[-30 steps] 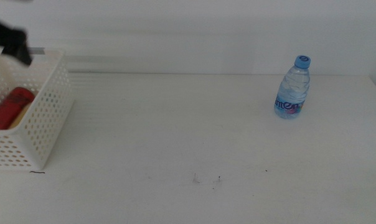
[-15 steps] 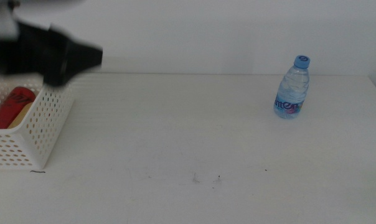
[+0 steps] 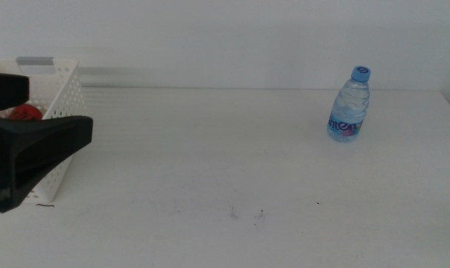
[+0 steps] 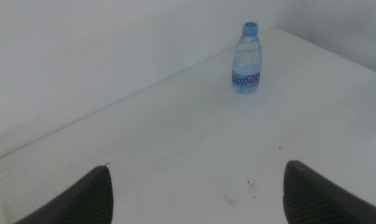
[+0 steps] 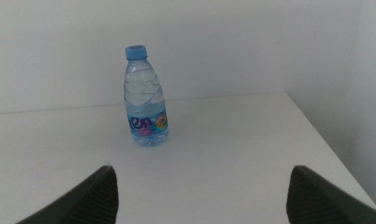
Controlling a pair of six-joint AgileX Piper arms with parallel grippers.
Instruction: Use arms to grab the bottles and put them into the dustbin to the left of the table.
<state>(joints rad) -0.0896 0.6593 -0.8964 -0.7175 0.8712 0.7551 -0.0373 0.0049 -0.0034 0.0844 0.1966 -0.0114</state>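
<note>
The clear water bottle with a blue cap stands upright at the far right of the white table. It also shows in the left wrist view and the right wrist view. The white perforated dustbin stands at the left edge, with the red can partly visible inside. The yellow tea bottle is hidden. My left gripper is open and empty, close to the camera in front of the dustbin, its jaws wide apart. My right gripper is open, empty and out of the middle view.
A few tiny dark specks mark the table's front middle. A white wall runs behind the table. The table's right edge lies just beyond the water bottle.
My left arm has come away from over the dustbin toward the camera and now covers most of the dustbin's front. The water bottle has not moved.
</note>
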